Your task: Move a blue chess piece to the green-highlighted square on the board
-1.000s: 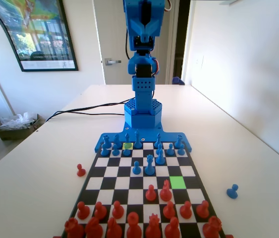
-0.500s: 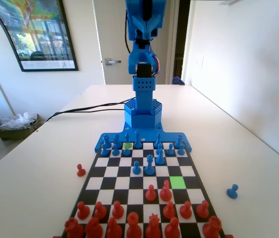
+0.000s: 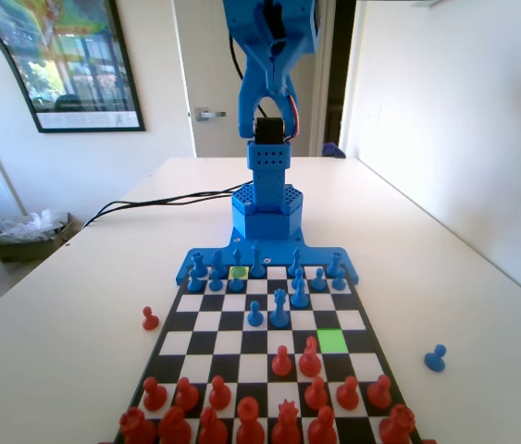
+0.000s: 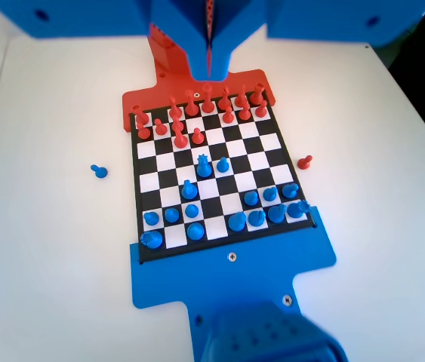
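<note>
White tabletop point(image 3: 75, 305) carries the chess board point(image 3: 209, 321), with a framed poster on the wall behind. Blue chess piece point(image 3: 435, 357) stands upright off the board on the bare tabletop, to the right in the fixed view and to the left point(image 4: 100, 171) in the wrist view. Green-highlighted square point(image 3: 331, 339) sits unoccupied, a red piece point(image 3: 310, 357) just beside its left edge. Tool point(image 4: 208, 64) is raised high above the board, jaws pressed together, holding nothing.
</note>
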Robot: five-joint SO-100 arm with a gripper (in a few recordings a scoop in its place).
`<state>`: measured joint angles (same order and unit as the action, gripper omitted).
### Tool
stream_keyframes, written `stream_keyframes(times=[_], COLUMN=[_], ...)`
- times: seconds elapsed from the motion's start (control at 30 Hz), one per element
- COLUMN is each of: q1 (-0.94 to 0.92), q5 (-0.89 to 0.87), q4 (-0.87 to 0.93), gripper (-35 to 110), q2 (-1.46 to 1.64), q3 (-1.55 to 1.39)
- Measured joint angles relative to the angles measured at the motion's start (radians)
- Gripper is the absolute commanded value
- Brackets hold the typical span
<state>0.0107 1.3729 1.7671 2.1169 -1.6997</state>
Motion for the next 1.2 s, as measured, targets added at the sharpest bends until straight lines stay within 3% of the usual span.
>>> stream_keyframes(times=[0.7,1.2], q1=[-0.115,-0.201], q5=[0.640,0.787], q4=[-0.235,-0.434], gripper=[1,1], q2=[-0.202,-0.204], q3=[-0.124,-0.413])
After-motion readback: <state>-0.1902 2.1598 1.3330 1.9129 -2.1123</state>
